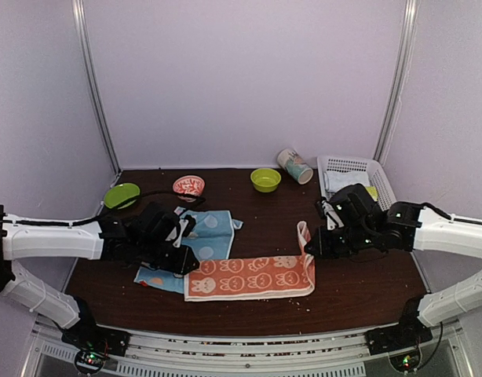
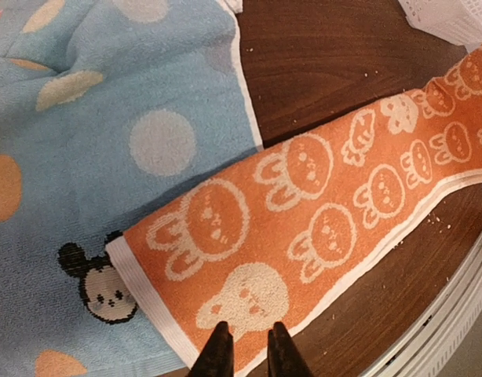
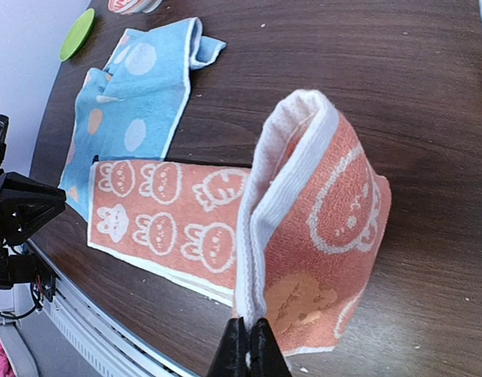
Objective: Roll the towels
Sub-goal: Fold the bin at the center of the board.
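Observation:
The orange bunny towel [image 1: 249,276] lies as a long folded strip across the front of the table. My right gripper [image 1: 310,250] is shut on the white hem of its right end [image 3: 261,236] and holds that end lifted and curled over. My left gripper [image 2: 246,336] hovers over the strip's left end [image 2: 249,298], jaws a narrow gap apart with nothing between them. The light blue dotted towel [image 1: 206,236] lies flat behind, partly under the orange one. Its Mickey head [image 2: 100,287] shows in the left wrist view.
A green bowl [image 1: 265,179], a red patterned bowl [image 1: 188,186], a green plate [image 1: 122,195] and a tipped cup [image 1: 294,166] stand along the back. A white basket [image 1: 380,184] sits at the back right. The table's front edge [image 1: 249,328] is close to the orange towel.

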Robot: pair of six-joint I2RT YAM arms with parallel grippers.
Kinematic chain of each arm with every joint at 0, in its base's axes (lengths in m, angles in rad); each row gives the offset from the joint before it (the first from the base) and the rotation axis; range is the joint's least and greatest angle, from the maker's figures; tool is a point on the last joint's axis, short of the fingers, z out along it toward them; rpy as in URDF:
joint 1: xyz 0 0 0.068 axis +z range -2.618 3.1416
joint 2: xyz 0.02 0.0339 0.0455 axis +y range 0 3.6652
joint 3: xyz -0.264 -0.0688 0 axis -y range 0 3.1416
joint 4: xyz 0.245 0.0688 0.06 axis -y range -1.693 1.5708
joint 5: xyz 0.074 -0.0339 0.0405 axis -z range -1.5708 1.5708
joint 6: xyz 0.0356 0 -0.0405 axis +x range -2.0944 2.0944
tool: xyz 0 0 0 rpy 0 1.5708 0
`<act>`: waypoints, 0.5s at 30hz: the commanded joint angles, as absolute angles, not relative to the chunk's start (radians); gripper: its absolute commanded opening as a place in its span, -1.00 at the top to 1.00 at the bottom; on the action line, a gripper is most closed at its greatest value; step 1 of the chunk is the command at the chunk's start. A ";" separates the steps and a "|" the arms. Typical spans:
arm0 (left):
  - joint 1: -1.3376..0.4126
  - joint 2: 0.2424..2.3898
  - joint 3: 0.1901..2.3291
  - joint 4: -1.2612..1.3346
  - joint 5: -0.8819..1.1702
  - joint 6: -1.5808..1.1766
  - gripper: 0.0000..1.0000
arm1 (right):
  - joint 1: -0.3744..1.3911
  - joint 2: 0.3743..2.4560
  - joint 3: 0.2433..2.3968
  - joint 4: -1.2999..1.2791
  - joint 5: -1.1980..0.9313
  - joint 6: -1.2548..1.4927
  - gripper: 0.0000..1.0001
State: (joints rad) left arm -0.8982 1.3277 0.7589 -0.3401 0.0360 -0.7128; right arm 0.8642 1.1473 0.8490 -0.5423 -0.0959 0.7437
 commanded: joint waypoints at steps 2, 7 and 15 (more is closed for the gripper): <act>-0.894 1.226 0.712 -0.349 -0.053 -0.755 0.68 | 0.955 1.278 0.949 -0.371 -0.082 0.797 1.00; -0.894 1.117 0.657 -0.373 -0.126 -0.797 0.68 | 1.031 1.443 1.075 -0.298 -0.110 0.811 1.00; -0.894 1.024 0.592 -0.404 -0.169 -0.834 0.70 | 1.098 1.692 1.254 -0.263 -0.142 0.828 1.00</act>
